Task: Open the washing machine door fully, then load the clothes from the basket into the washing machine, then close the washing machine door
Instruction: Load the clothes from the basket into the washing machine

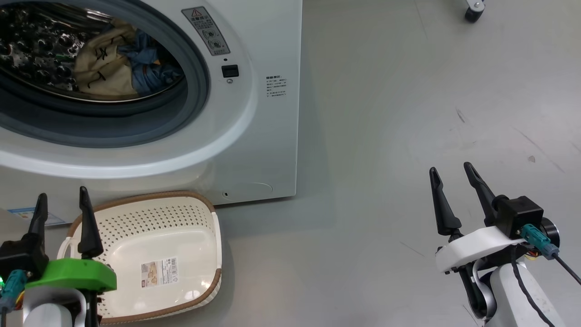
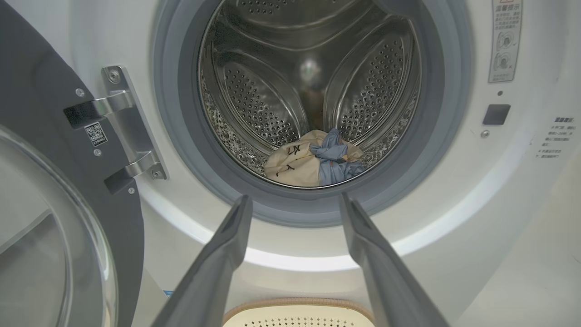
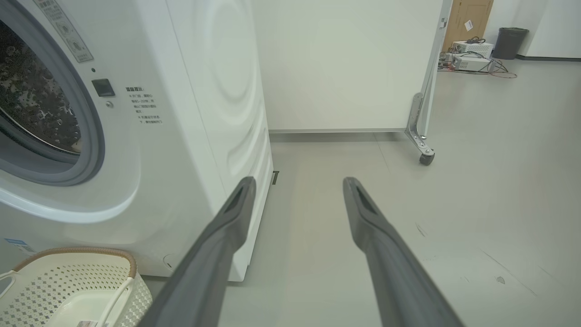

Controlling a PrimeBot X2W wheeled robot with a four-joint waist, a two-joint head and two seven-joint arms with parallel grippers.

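The white washing machine (image 1: 268, 136) (image 3: 190, 150) stands with its round mouth uncovered. Its door (image 2: 50, 213) hangs swung out on the left in the left wrist view, on a steel hinge. The clothes (image 1: 122, 63) (image 2: 317, 159), cream and blue cloth, lie at the bottom of the steel drum (image 2: 272, 68). On the floor before the machine sits the cream basket (image 1: 199, 218) (image 3: 54, 281), with just a barcode sticker on its floor. My left gripper (image 1: 63, 200) (image 2: 295, 202) is open above the basket's left side, facing the drum. Off to the right, over bare floor, my right gripper (image 1: 451, 170) (image 3: 297, 184) is open too.
Grey floor (image 1: 408, 113) stretches to the right of the machine. A white panel on castor wheels (image 3: 424, 156) stands behind, with a wheel (image 1: 472, 11) at the head view's top. Boxes with cables and a dark bin (image 3: 508, 41) lie far back.
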